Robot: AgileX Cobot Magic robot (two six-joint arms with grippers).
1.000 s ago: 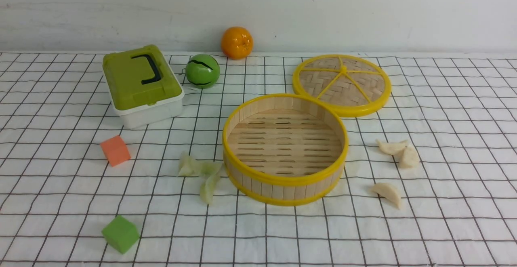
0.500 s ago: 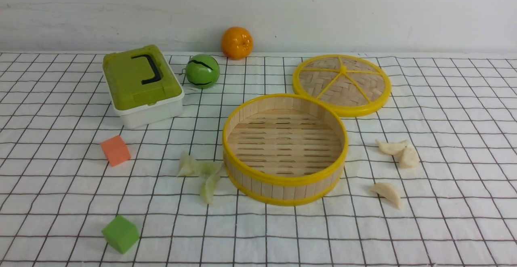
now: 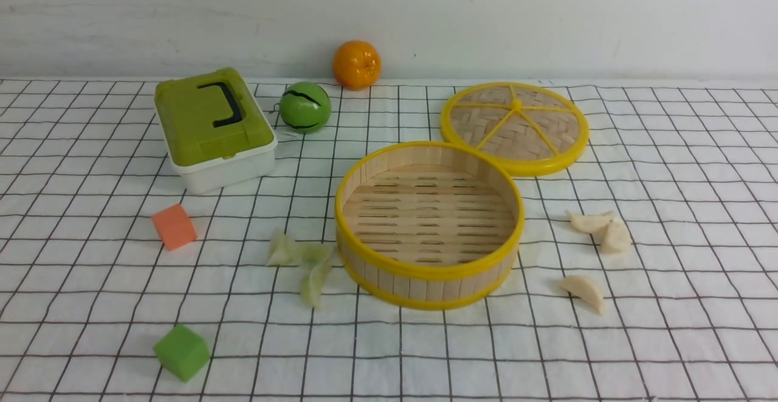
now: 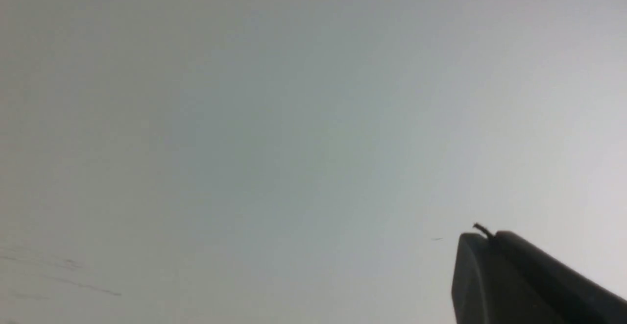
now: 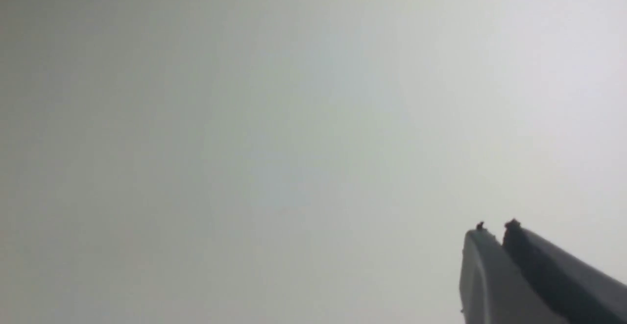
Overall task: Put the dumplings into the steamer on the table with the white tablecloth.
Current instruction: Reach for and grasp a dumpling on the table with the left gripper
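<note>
Dumplings point(image 3: 582, 289) outside steamer point(image 3: 425, 271): green three point(image 3: 292, 253) just left of it, cream three point(image 3: 614, 238) right. Left gripper point(image 4: 490, 238) and right gripper point(image 5: 494, 228) closed, empty; each probably serves its own side.

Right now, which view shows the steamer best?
Front view: the whole steamer shows, with its rim, wall and bare slatted floor, and nothing inside. Both wrist views miss it entirely: they show just the tips of the left end effector and right end effector against blank grey.
</note>
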